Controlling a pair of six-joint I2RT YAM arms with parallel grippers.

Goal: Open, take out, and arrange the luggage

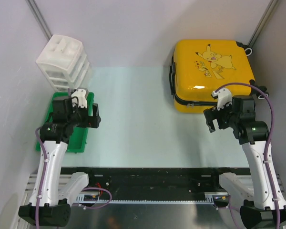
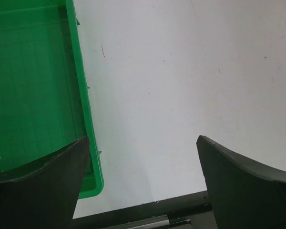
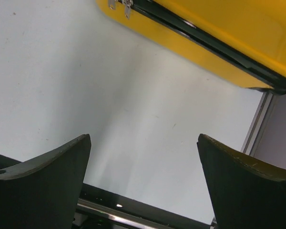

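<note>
The luggage [image 1: 212, 74] is lying closed at the far right of the tabletop [image 1: 143, 119], near the right arm [image 1: 257, 157], whose jaws are gaping wide, empty. The left arm [image 1: 50, 152] is hovering, jaws equally wide, over the edge of the green tray [image 2: 33, 86].

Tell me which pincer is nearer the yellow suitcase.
Right. The right pincer hangs just off the suitcase's near edge; the left pincer is far off, at the green tray's edge.

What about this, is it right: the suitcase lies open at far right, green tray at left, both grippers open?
No: the suitcase is closed, as the top external view shows. Otherwise right: it lies at far right, tray at left, left gripper and right gripper open.
</note>
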